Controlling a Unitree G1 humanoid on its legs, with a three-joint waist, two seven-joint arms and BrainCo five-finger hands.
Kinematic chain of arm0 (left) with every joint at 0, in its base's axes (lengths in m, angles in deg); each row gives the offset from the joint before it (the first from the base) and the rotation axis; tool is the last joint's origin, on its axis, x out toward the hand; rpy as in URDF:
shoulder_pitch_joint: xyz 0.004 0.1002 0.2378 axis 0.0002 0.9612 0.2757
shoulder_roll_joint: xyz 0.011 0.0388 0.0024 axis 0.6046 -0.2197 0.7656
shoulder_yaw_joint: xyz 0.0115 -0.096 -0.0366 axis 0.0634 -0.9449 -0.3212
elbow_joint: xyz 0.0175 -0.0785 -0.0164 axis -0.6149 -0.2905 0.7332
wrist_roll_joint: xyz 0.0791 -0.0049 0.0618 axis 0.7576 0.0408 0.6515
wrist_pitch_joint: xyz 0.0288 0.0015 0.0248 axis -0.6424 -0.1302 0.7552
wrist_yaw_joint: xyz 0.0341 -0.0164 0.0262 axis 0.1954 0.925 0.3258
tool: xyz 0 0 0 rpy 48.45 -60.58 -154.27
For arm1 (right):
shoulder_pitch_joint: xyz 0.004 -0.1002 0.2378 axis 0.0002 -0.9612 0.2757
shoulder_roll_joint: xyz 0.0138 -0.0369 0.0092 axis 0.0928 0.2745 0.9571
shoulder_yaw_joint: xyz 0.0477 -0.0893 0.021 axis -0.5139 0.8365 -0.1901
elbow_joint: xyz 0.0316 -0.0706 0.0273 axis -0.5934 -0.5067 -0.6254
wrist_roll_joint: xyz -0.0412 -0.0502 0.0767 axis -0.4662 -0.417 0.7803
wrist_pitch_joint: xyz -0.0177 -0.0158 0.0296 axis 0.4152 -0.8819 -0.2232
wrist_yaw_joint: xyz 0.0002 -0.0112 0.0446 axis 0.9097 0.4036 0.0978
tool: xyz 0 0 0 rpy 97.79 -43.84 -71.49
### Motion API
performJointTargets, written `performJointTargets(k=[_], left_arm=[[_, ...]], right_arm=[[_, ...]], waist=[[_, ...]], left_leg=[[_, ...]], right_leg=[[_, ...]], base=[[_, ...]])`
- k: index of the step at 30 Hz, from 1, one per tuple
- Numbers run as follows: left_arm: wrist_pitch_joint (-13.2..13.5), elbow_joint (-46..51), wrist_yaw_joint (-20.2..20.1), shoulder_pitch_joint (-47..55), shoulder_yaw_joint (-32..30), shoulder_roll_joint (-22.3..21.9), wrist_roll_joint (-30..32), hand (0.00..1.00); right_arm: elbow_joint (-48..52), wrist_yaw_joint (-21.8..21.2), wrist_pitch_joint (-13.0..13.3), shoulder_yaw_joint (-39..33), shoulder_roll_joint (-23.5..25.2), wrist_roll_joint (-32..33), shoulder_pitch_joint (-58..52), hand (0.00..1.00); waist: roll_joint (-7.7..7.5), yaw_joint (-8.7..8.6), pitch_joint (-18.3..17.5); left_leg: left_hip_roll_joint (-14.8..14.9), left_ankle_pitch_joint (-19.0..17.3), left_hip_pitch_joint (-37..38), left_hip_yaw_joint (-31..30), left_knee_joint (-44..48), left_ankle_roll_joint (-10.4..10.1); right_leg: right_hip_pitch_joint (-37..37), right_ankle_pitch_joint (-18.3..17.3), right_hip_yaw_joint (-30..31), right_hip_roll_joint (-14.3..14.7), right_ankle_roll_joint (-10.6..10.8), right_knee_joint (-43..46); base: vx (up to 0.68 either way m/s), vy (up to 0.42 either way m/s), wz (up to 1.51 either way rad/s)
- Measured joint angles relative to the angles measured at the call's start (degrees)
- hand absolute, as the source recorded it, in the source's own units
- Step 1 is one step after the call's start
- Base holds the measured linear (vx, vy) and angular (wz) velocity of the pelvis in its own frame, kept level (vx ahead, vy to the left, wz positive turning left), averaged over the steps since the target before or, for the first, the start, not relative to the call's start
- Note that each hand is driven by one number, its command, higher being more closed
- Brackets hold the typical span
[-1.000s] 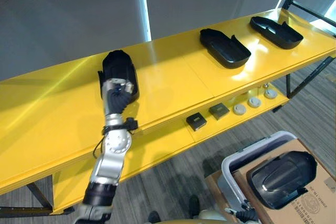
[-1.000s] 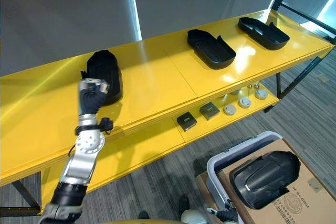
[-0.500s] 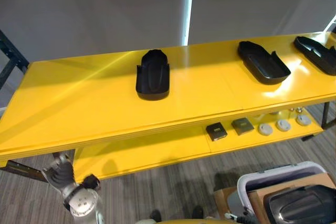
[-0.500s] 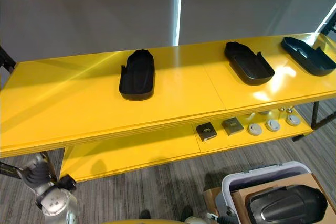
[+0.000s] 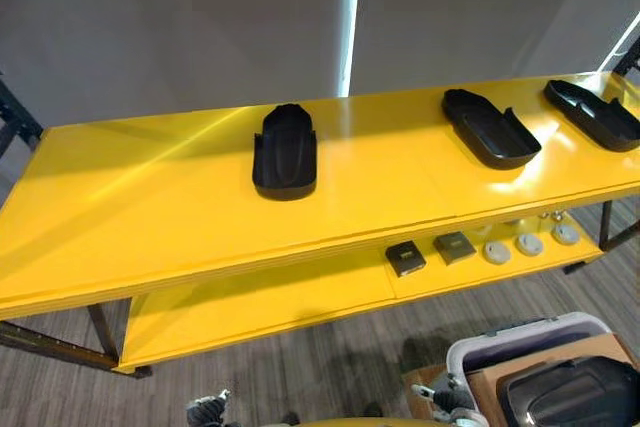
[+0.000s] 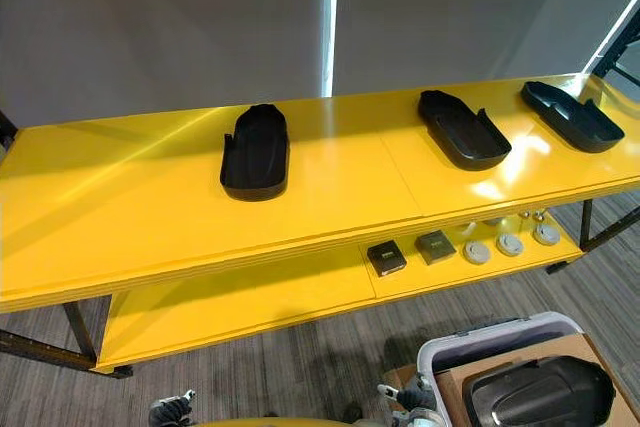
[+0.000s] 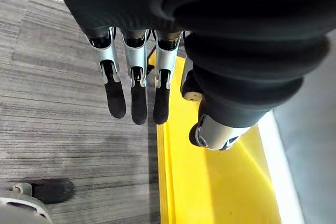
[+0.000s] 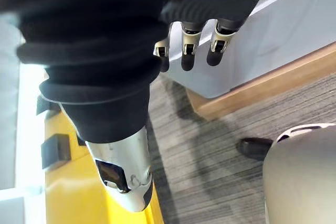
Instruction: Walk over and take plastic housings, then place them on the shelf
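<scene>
left eye view: three housings (image 5: 285, 150) (image 5: 490, 128) (image 5: 592, 114) lie on the top board of the yellow shelf (image 5: 150, 217), well apart in a row. one more housing (image 5: 575, 397) sits on the box (image 5: 482, 385) inside the grey bin (image 5: 500, 340) at the lower right. so i judge that three placements are done and at least one pick-up is left. on the lower board lie two dark blocks (image 5: 405, 259) (image 5: 454, 245) side by side, with three discs (image 5: 496, 252) (image 5: 529, 244) (image 5: 565, 234) in a line beside them. right eye view: the count is the same, with three housings on top, one on the box, two blocks and three discs. left wrist view: the left hand (image 7: 137, 72) hangs with straight fingers, released and empty, over the floor (image 7: 58, 129) just beside the shelf's lower board. right wrist view: the right hand (image 8: 189, 45) is slack and holds nothing. its fingers are close to the bin's pale wall, and the edge of the box shows below that. i judge it near the stock but not yet reaching in. the next step looks like going to the bin for the fourth housing and carrying it to a bare stretch of the top board.
</scene>
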Motion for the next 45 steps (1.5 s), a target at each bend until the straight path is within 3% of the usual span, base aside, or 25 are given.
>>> performJointTargets(k=[6,9,12,13,16,19,21,22,23,25,27,29,30,31,33,36,38,40,41,42,44,45], left_arm=[[0.0,-1.1,-0.1,-0.7,1.4,0.5,1.0,0.00],[0.0,-0.7,-0.1,-1.6,1.7,0.4,1.1,0.00],[0.1,-0.2,0.0,-2.8,2.0,-0.4,0.8,0.00],[0.1,-0.2,0.0,-3.4,2.6,-0.8,0.2,0.00],[0.1,0.0,0.0,-5.4,2.5,-1.0,-0.1,0.00],[0.2,0.7,0.1,-5.8,2.5,-0.9,-0.1,0.00],[0.2,0.9,0.2,-6.6,2.5,-1.0,-0.1,0.00],[0.2,0.8,0.2,-6.6,2.3,-1.0,-0.1,0.00],[0.2,0.8,0.1,-6.6,2.0,-0.9,-0.1,0.00],[0.1,0.7,0.0,-6.5,1.8,0.2,-0.1,0.00],[0.1,0.6,-0.1,-7.3,1.8,1.6,-0.1,0.00],[0.1,0.4,-0.2,-8.1,1.9,2.9,-0.1,0.00],[0.1,0.1,-0.2,-8.1,2.0,3.9,-0.1,0.00],[0.1,-1.3,-0.3,-8.3,2.0,4.5,-0.1,0.00],[0.0,-2.6,-0.7,-8.0,2.4,3.2,-0.1,0.00],[0.0,-3.5,-1.2,-6.8,2.5,2.2,-0.1,0.00],[0.0,-3.5,-1.3,-6.2,2.4,2.1,-0.1,0.00],[-0.1,-3.1,-1.6,-5.9,2.2,1.8,-0.2,0.00],[-0.1,-3.1,-2.1,-5.8,2.3,1.6,-0.2,0.00],[-0.1,-3.0,-2.2,-5.8,2.3,1.5,-0.2,0.00],[-0.1,-3.0,-2.4,-5.7,2.7,0.9,-0.4,0.00],[-0.1,-3.0,-2.4,-5.8,2.7,0.7,-0.6,0.00]], right_arm=[[-1.8,0.0,0.0,-0.1,-0.5,0.0,2.0,0.00],[-1.9,0.0,0.0,0.0,-0.6,0.0,3.4,0.00],[-1.7,0.2,0.0,0.0,-1.2,0.0,5.5,0.00],[-1.2,0.3,0.1,0.0,-1.7,0.0,6.0,0.00],[1.1,0.5,-0.1,0.0,-0.8,0.0,5.1,0.00],[3.9,1.2,-1.2,0.0,-0.1,-0.1,5.6,0.00],[4.9,1.2,-1.4,0.0,-0.1,-0.2,6.0,0.00],[4.8,1.2,-1.7,0.2,-0.1,-0.2,6.7,0.00],[4.6,1.2,-1.8,0.2,-0.1,-0.2,6.6,0.00],[3.5,1.1,-1.9,0.2,0.0,-0.2,5.3,0.00],[0.3,1.1,-1.9,0.0,-0.1,-0.3,5.2,0.00],[-2.1,1.1,-2.1,0.0,-0.4,-0.3,6.0,0.00],[-2.4,1.1,-2.2,-0.1,-0.6,-0.3,6.5,0.00],[-3.7,1.1,-2.2,-0.1,-1.4,-0.5,7.6,0.00],[-4.3,1.1,-2.2,-0.2,-3.0,-1.3,8.3,0.00],[-4.3,1.1,-2.1,-1.4,-3.6,-1.7,7.7,0.00],[-4.3,1.2,-2.1,-2.4,-3.8,-1.6,7.0,0.00],[-4.2,1.2,-2.0,-3.3,-4.0,-1.0,6.7,0.00],[-4.2,1.4,-2.1,-4.3,-4.2,0.2,5.9,0.00],[-4.2,1.4,-2.1,-4.6,-4.3,0.4,5.8,0.00],[-3.8,1.6,-2.1,-6.2,-4.4,2.4,5.7,0.00],[-3.7,1.6,-2.1,-6.2,-4.3,2.8,5.6,0.00]], waist=[[0.71,-1.36,0.5],[0.98,-1.02,2.1],[1.16,-0.90,2.6],[1.93,-0.88,3.1],[1.06,-1.07,4.9],[0.52,-0.45,5.2],[0.47,0.75,5.3],[0.58,0.67,5.5],[0.76,0.59,5.6],[1.13,0.42,5.8],[0.78,0.19,5.4],[-0.31,0.47,4.7],[-1.86,0.58,4.1],[-1.98,0.47,4.0],[-0.36,0.35,4.1],[1.05,0.30,4.7],[1.14,0.56,5.6],[1.64,0.50,6.3],[1.76,0.54,7.0],[1.88,0.54,7.1],[2.40,0.53,7.1],[2.63,0.53,7.2]], left_leg=[[0.1,-0.3,0.7,1.3,0.1,-0.2],[1.2,-5.4,-3.5,1.8,9.9,0.1],[0.9,-8.1,-9.1,-6.0,17.8,0.1],[1.2,-10.1,-9.4,-8.6,18.5,0.0],[1.4,-12.3,-10.2,-5.1,22.6,1.2],[2.9,-15.2,-13.9,3.6,28.0,3.0],[4.0,-14.9,-14.6,10.3,27.3,4.6],[4.5,-14.4,-14.1,13.8,26.3,5.4],[4.9,-14.2,-13.4,15.4,25.7,5.6],[6.3,-12.8,-10.6,19.7,23.0,5.5],[6.4,-10.9,-10.0,22.0,20.4,5.2],[6.3,-8.6,-10.2,24.3,18.3,4.4],[5.2,-7.1,-10.5,25.3,16.7,3.8],[4.2,-5.9,-10.4,25.4,15.3,3.4],[5.1,-4.7,-9.9,24.6,15.3,2.5],[9.6,-6.2,-8.5,24.9,20.2,0.6],[16.3,-8.1,-10.9,23.4,33.0,-0.1],[18.2,-7.7,-13.2,17.4,40.1,0.6],[16.0,-9.0,-15.6,7.9,42.7,0.3],[15.1,-9.4,-15.6,6.3,42.5,0.3],[8.6,-11.3,-16.5,-2.4,37.1,-1.0],[7.3,-11.2,-16.5,-4.3,34.6,-1.1]], right_leg=[[0.2,0.0,1.2,0.2,0.0,0.1],[-1.4,0.0,3.5,0.3,0.0,2.1],[-6.2,-0.1,6.5,0.3,0.0,5.8],[-7.8,-0.1,7.6,0.7,0.1,7.3],[-9.6,0.2,11.4,0.7,0.9,9.7],[-14.6,1.3,17.4,1.4,2.8,8.6],[-17.0,1.0,11.2,-0.7,1.6,8.1],[-18.8,0.4,4.4,-2.5,1.1,13.4],[-19.0,-0.6,1.9,-3.1,0.0,17.1],[-15.2,-6.1,-1.2,-3.2,-0.6,26.1],[-10.9,-9.5,-3.8,-3.4,-0.8,27.6],[-6.9,-10.3,-6.4,-3.5,-0.5,23.6],[-4.9,-9.8,-5.8,-3.7,0.4,17.3],[-3.9,-9.5,-5.3,-3.2,0.6,12.5],[-3.1,-7.4,-2.8,-1.8,-0.3,10.1],[-2.0,-6.5,1.1,1.2,-1.2,9.5],[-2.1,-8.1,5.4,4.2,-3.5,11.2],[-2.3,-9.2,7.8,5.4,-4.4,13.6],[-2.3,-10.2,10.5,5.5,-5.0,15.6],[-2.4,-10.3,11.2,5.5,-5.0,15.9],[-4.3,-10.4,16.1,4.6,-5.0,17.3],[-4.6,-10.4,16.7,4.4,-4.9,17.5]], base=[[0.00,-0.020,-0.10],[-0.08,-0.014,-0.34],[-0.10,-0.020,-0.53],[-0.11,0.009,-0.60],[-0.16,0.077,-0.68],[-0.24,0.155,-1.39],[-0.26,0.191,-1.76],[-0.11,0.094,-1.23],[-0.12,0.141,-1.38],[-0.13,0.097,-1.07],[-0.10,-0.036,-0.73],[-0.11,-0.121,-0.81],[-0.10,-0.215,-0.85],[-0.11,-0.234,-0.84],[-0.08,-0.208,-0.78],[-0.07,-0.195,-0.78],[-0.10,-0.234,-0.92],[-0.04,-0.126,-0.83],[0.01,-0.024,-0.75],[0.02,0.051,-0.96],[0.03,0.118,-1.02],[0.05,0.164,-0.99]])
